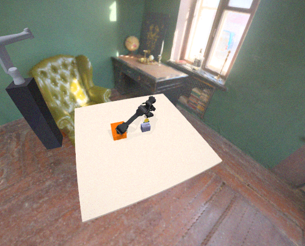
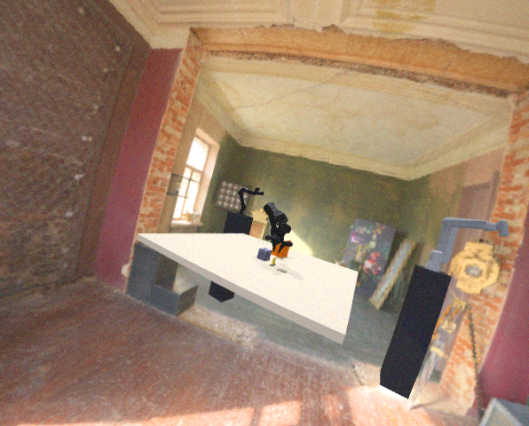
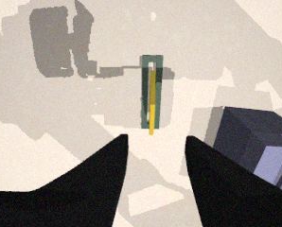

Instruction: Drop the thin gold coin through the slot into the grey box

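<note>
The gold coin (image 1: pixel 146 120) (image 2: pixel 272 260) (image 3: pixel 151 104) stands on edge in the dark-green holder (image 3: pixel 151 58). In the wrist view it shows nearly edge-on, as a thin yellow strip running up the picture. My gripper (image 3: pixel 156 142) (image 1: pixel 149 115) is partly open and empty, above the holder. In the wrist view the coin lies between the lines of the two fingers, beyond the tips and a little nearer the left one. The grey-blue box (image 1: pixel 145 127) (image 2: pixel 263 254) (image 3: pixel 245 132) stands close beside the holder, partly hidden by the right finger in the wrist view. Part of its dark slot shows there.
The orange base block (image 1: pixel 115 129) (image 2: pixel 281 249) under the arm stands on the pale table (image 1: pixel 136 169) (image 2: pixel 319 293). Shadows of the arm fall around the holder. A grey arm on a dark pedestal (image 1: pixel 36 114) (image 2: pixel 416 320) stands off the table.
</note>
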